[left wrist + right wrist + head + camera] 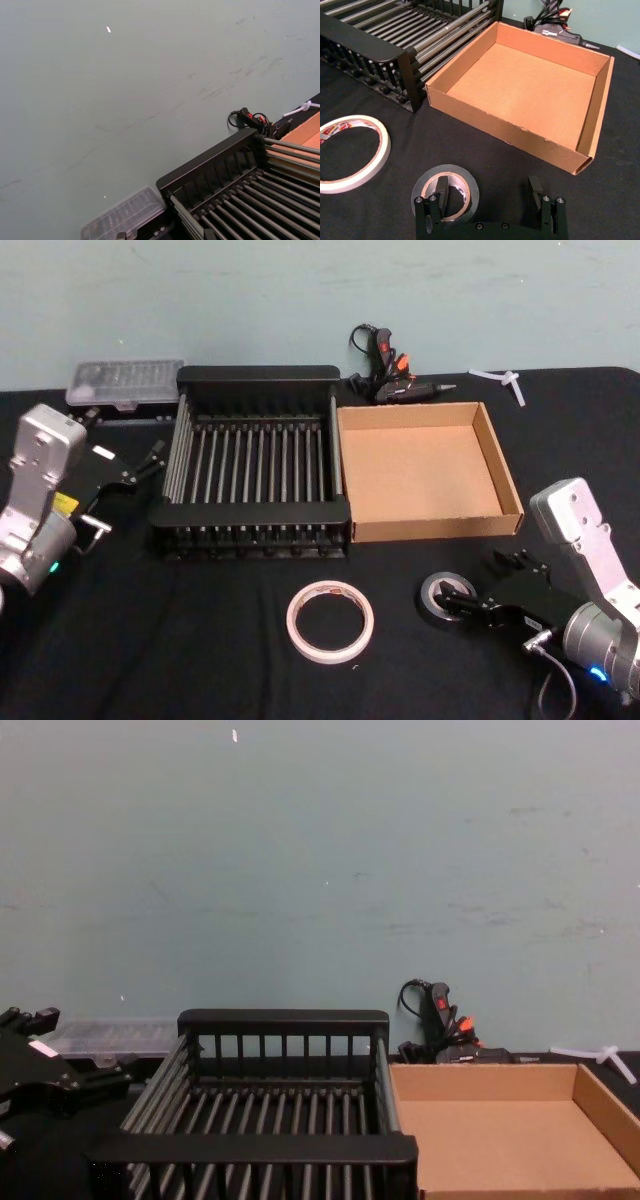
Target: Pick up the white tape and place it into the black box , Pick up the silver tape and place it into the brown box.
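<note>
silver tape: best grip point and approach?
Pinch the ring wall of the silver tape, one finger in the core, one outside, coming from above. It lies flat on the black cloth, so only its rim is graspable. The right gripper is open, with one finger already over the hole; the left gripper sits by the black box.

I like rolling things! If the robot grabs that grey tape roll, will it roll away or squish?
Probably neither. The silver tape lies flat on the black table, so it shouldn't roll. Its thick wound wall looks stiff. The right gripper is open, one finger inside the core.
</note>
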